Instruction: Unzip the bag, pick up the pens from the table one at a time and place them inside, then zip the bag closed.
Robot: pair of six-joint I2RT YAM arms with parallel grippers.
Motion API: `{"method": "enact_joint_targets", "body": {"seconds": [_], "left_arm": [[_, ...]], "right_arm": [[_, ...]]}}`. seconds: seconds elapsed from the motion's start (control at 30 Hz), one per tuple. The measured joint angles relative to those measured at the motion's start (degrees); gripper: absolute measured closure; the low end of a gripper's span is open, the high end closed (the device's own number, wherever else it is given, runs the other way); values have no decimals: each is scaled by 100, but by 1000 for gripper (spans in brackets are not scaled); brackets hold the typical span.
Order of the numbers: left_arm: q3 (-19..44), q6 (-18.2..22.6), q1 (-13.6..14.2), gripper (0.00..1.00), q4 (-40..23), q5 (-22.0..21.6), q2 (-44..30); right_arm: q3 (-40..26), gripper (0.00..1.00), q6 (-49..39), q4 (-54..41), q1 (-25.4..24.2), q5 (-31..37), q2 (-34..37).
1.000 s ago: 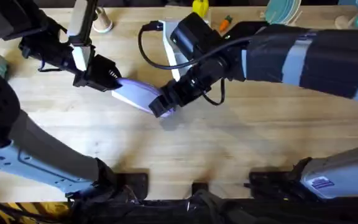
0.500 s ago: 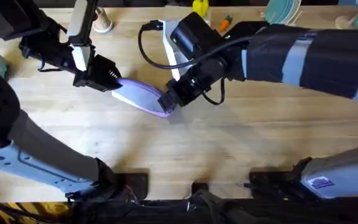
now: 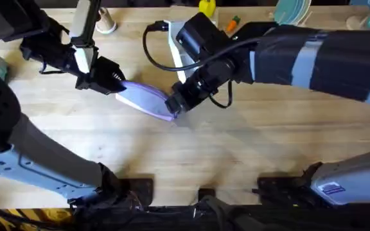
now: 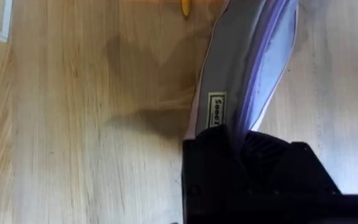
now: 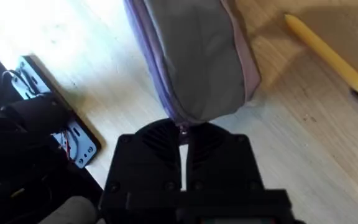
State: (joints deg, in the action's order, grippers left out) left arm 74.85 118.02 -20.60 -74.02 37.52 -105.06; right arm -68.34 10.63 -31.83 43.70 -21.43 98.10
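Overhead: the left arm reaches in from the lower left and bends toward the far left part of the table [image 3: 236, 154]. The left gripper [image 3: 115, 82] sits at the left end of the bag [image 3: 143, 98] and is closed on that end. The right arm comes across from the right, large and dark, with its wrist angled down and leftward. The right gripper [image 3: 174, 106] is at the bag's right end. The bag is lavender, oblong, and slanted, its left end farther from the bases than its right. It lies left of centre, stretched between the two grippers. A wide stretch of bare planks lies between the bag and the arm bases. Assorted small objects sit along the far edge.

Left wrist: the black fingers [image 4: 210, 168] are pinched on the bag's end [image 4: 247, 74], beside a small sewn label [image 4: 217, 110]. A seam runs lengthwise along the fabric. The tip of a yellow pen [image 4: 185, 7] shows near the bag's far side. Bare wood lies to one side.

Right wrist: the right gripper [image 5: 183, 152] has its fingers together, nipping a small tab at the rounded end of the bag [image 5: 197, 62]; whether that is the zipper pull I cannot tell. A yellow pen [image 5: 334, 59] lies on the wood near the bag, apart from it. Dark arm-base hardware [image 5: 42, 118] stands at the table edge.
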Motion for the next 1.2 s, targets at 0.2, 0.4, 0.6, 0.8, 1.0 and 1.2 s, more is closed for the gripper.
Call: {"method": "enact_joint_targets", "body": {"seconds": [0.2,0.4,0.6,0.8,1.0,1.2], "left_arm": [[0,0,0,958,-9,0,0],[0,0,11,958,-42,22,0],[0,0,-2,958,-26,28,0],[0,0,-17,958,-21,41,0],[0,2,-8,958,-75,109,0],[0,2,48,958,-188,293,0]], "right_arm": [[0,968,0,-33,0,8,-21],[-18,970,-2,-153,0,81,-311],[-216,971,0,-232,0,90,-437],[-375,971,0,-375,0,120,-437],[-935,971,0,-817,-248,120,-437],[-1104,971,-4,-936,-702,61,-437]]}}
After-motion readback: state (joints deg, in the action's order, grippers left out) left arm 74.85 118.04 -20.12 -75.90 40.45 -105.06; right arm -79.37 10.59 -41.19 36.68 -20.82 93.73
